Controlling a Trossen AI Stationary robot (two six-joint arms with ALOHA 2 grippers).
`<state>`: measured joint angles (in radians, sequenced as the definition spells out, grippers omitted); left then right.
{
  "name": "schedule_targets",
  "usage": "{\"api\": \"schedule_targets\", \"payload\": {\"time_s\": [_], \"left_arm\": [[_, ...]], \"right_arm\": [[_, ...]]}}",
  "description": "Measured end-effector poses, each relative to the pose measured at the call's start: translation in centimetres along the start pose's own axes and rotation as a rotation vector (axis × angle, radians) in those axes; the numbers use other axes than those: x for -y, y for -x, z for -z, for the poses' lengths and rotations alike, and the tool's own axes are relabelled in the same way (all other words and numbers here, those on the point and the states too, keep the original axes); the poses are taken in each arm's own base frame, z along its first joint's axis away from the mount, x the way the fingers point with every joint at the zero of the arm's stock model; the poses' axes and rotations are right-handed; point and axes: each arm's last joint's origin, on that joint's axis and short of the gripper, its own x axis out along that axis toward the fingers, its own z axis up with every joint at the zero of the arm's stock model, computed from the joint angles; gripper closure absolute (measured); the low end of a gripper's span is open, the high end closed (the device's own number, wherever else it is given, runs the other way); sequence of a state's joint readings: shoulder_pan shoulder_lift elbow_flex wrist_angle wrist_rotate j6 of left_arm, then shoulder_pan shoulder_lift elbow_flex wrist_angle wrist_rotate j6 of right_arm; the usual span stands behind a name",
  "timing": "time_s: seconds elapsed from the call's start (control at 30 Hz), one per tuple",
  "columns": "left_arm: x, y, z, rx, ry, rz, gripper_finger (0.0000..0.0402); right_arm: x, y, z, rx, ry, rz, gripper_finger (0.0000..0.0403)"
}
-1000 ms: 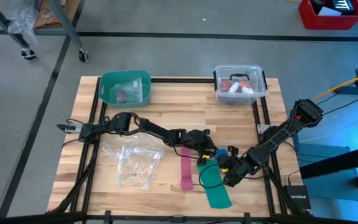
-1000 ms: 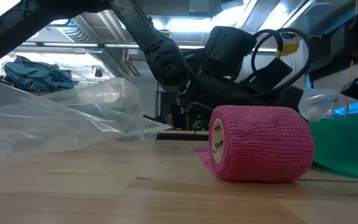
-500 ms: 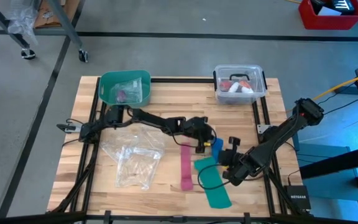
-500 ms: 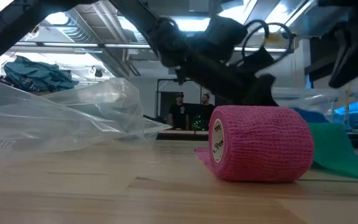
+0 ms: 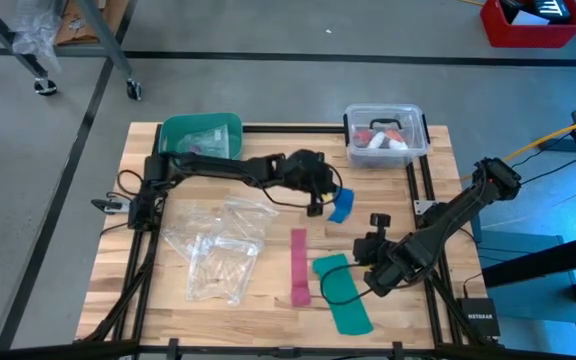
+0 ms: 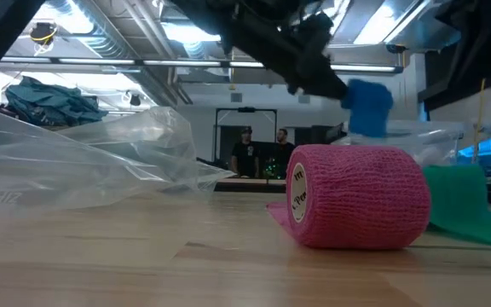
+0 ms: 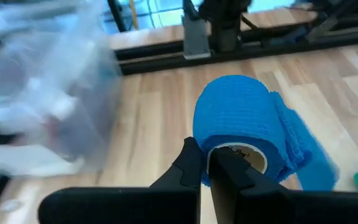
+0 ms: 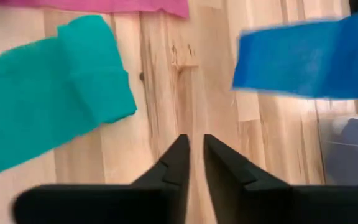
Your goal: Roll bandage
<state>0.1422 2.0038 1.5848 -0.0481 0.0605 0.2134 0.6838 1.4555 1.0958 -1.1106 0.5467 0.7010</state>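
Note:
The bright blue bandage (image 5: pixel 340 205) is a small roll with a short loose tail (image 7: pixel 306 149). It hangs in the air past the pink roll (image 6: pixel 356 196) in the low view (image 6: pixel 369 102). My left gripper (image 5: pixel 316 193) is shut on it, above the table's middle toward the far edge. My right gripper (image 5: pixel 373 243) is slightly open and empty, low over the wood to the right of the teal strip (image 5: pixel 343 295). In the right wrist view the blue bandage (image 8: pixel 303 56) shows beyond its fingertips (image 8: pixel 191 155). My left gripper holds the blue roll by the rim of its near end (image 7: pixel 219 146), beside the cardboard core (image 7: pixel 244 157). The roll's wall is pinched between the two fingers; the right-hand finger (image 7: pixel 232 171) seems to sit at the core's opening. The roll is lifted clear of the table, its tail hanging loose.
A pink strip (image 5: pixel 299 265) and the teal strip lie near the front middle. Clear plastic bags (image 5: pixel 213 250) lie at the left. A green bin (image 5: pixel 201 140) and a clear lidded box (image 5: pixel 386 133) stand at the far edge. People stand in the room behind (image 6: pixel 262 153).
My left gripper has gone up and toward the table's far edge with the blue roll, which was low between the two grippers and now hangs clear of the table. My right gripper has drawn a little toward the far edge.

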Motion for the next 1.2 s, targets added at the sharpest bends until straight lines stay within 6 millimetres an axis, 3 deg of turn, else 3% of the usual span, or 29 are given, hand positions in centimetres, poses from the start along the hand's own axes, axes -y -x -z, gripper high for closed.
{"api": "schedule_targets", "payload": {"time_s": [0.17, 0.37, 0.7, 1.2], "left_arm": [[-0.9, 2.8, -1.7, 0.008, 0.026, -0.015, 0.0399], [-1.6, 5.8, -3.3, 0.018, 0.109, -0.027, 0.0400], [-2.4, 8.3, -4.3, 0.033, 0.136, -0.044, 0.0400], [-3.5, 8.7, -4.1, 0.026, 0.248, -0.067, 0.0400]], "right_arm": [[0.7, -0.7, -0.9, 0.014, -0.004, 0.011, 0.0265], [1.3, -1.4, -2.5, 0.090, 0.238, 0.029, 0.0226], [2.5, -1.9, -3.6, 0.158, 0.314, 0.195, 0.0276], [3.1, -1.7, -3.9, 0.190, 0.481, 0.441, 0.0326]]}}
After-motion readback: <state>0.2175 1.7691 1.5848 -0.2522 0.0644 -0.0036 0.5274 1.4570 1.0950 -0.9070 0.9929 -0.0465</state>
